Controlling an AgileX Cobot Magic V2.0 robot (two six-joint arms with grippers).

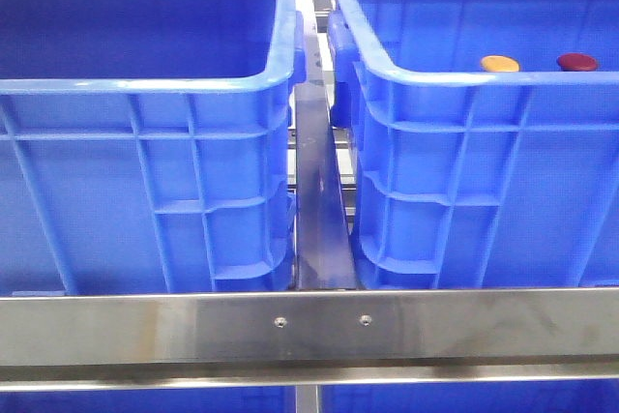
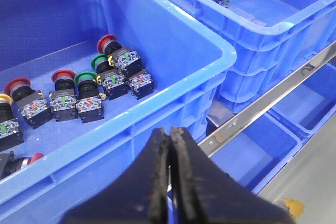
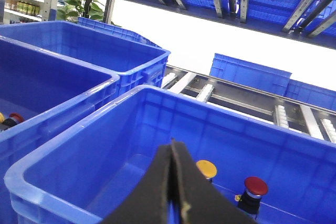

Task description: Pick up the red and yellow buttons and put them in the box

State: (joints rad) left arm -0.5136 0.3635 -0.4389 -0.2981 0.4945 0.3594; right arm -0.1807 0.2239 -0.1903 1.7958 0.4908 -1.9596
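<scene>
Frankly, I expect these buttons to be light, rigid little parts: a smooth domed plastic cap on a boxy black contact block. The cap looks slippery and rounded, so I would not pinch it across the dome. My guess is that the safer hold is lower down, across the flat sides of the block or the neck under the cap, with the fingers coming straight down.

The yellow button (image 1: 500,64) and the red button (image 1: 576,62) sit side by side, close but apart, in the right crate (image 1: 455,79), towards its far right. From the front I see only their caps over the near rim. The right wrist view shows the yellow button (image 3: 206,169) partly behind my fingers and the red button (image 3: 255,187) standing upright on its dark body.

The left crate (image 1: 145,84) holds a cluster of similar switches (image 2: 100,85) with red, green and yellow heads, lying in loose rows on its floor. Which crate counts as the target box I cannot settle from these views.

The left gripper (image 2: 169,182) hangs over the near rim of the left crate, jaws pressed together with nothing between them. The right gripper (image 3: 172,182) hovers above the right crate, jaws likewise closed and empty.
</scene>
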